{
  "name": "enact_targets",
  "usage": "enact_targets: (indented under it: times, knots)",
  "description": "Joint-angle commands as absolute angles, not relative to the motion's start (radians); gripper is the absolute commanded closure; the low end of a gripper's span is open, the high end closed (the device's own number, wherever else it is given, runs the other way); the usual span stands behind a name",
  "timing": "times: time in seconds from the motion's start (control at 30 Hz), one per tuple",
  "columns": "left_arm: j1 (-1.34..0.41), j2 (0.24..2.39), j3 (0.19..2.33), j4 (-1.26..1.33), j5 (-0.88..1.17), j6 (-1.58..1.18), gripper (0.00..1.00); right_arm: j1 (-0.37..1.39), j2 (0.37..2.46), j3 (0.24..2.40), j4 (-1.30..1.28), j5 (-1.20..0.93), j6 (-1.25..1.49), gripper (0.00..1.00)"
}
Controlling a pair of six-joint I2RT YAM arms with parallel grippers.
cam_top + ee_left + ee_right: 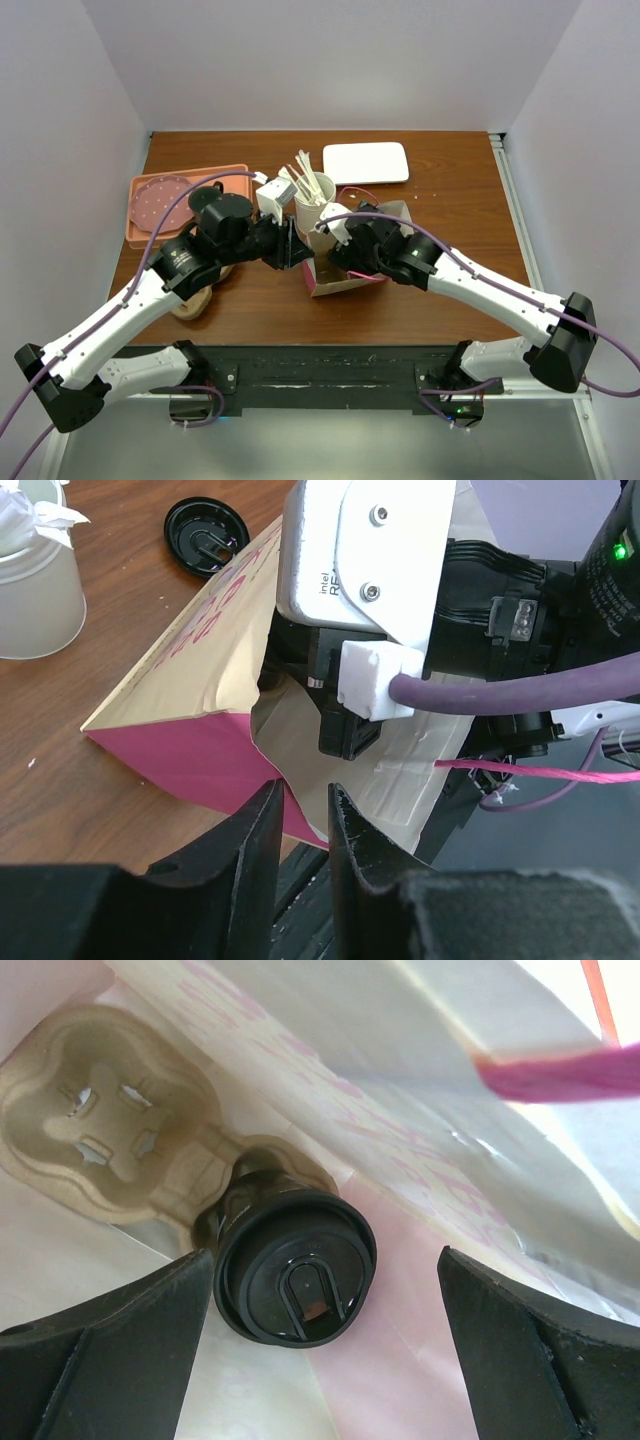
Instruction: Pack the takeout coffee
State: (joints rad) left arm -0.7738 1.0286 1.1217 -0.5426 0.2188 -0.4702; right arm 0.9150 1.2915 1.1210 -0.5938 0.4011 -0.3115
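Coffee [292, 1265] sits in the carrier [110, 1130] in the bag [190, 750], right gripper [325, 1270] spread astride it; the finger [120, 1340] at its 9 o'clock may tip it on withdrawal. Left gripper [305, 805] straddles the bag rim.

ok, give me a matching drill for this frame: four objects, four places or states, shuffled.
Things:
1. takeout coffee
2. loose black lid
3. white cup
4. pink tray

Places or states:
A. holds pale stirrers
B. at the left side of the table in the top view
C. seated in the pulp carrier inside the paper bag
D. flat on the table beyond the bag

Pairs: 1-C, 2-D, 3-A, 4-B
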Motion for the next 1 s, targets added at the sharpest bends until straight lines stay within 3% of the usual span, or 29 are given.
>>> enact_targets:
  times: [0.0, 0.97]
  knots:
    - [-0.778, 1.012, 1.153, -0.532, 0.196, -0.462, 0.70, 0.908, 1.289, 1.178, -0.606, 0.406, -0.311, 0.02]
    - [-0.776, 1.065, 1.313, -0.557, -0.024, -0.396, 0.61, 0.868, 1.305, 1.391, -0.663, 0.387, -0.311, 0.02]
